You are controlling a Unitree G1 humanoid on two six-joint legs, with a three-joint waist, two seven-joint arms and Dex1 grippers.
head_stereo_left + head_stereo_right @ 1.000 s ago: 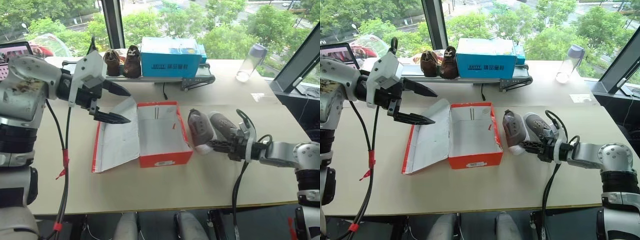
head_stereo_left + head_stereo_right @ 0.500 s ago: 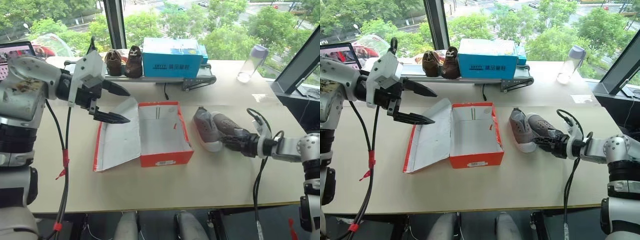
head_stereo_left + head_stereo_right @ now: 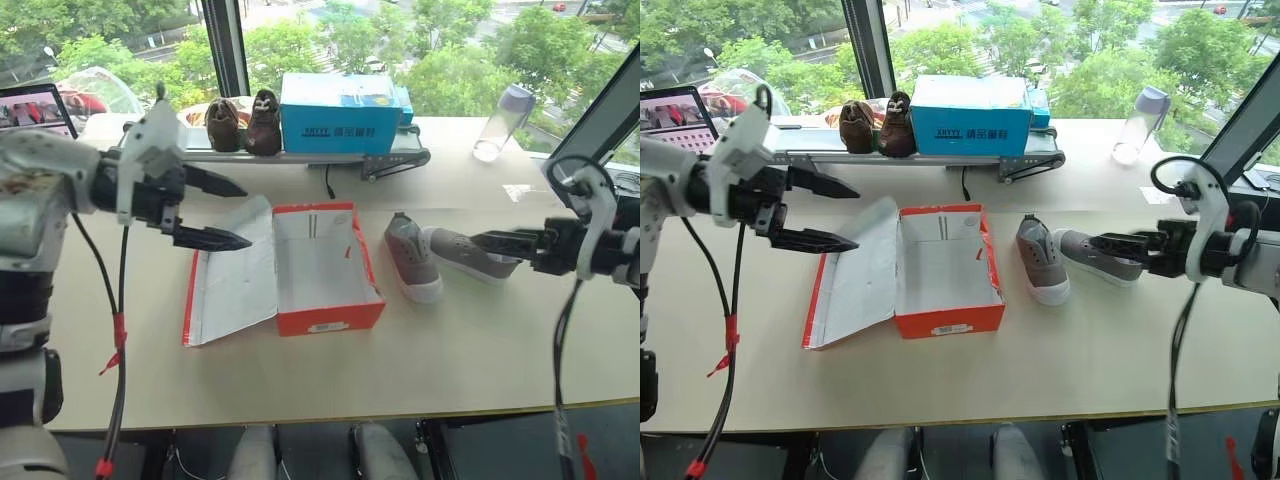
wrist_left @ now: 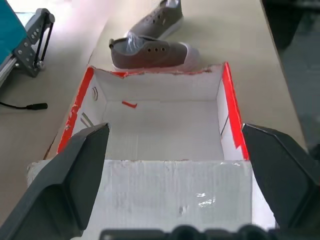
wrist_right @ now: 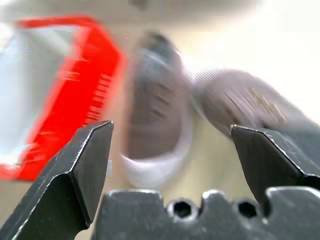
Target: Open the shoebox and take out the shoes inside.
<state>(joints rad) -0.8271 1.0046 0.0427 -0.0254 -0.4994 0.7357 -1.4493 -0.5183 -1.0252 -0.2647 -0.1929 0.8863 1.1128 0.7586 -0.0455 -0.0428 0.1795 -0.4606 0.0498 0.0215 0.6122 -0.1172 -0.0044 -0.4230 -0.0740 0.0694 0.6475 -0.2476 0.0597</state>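
The red shoebox (image 3: 330, 268) stands open at mid-table, its white inside empty, and its lid (image 3: 235, 278) lies flat to the left. Both grey-beige shoes rest on the table right of the box. One shoe (image 3: 412, 257) points its toe toward me and the other shoe (image 3: 468, 252) lies crosswise beside it. My right gripper (image 3: 487, 246) hovers open above the crosswise shoe, holding nothing. My left gripper (image 3: 246, 214) hangs open over the lid, also with nothing in it. The left wrist view looks into the empty box (image 4: 165, 125) with the shoes (image 4: 150, 50) beyond it.
Along the back stands a silver-grey rack (image 3: 395, 160) carrying a light-blue box (image 3: 340, 113) and a dark brown pair of shoes (image 3: 245, 123). A clear bottle (image 3: 498, 122) stands at the back right. A laptop screen (image 3: 35, 105) shows at the far left. A black cable (image 3: 329, 184) lies behind the shoebox.
My right gripper opened and let go of the shoe, then rose and drew back to the right. That shoe now lies on the table. The left gripper shifted slightly left.
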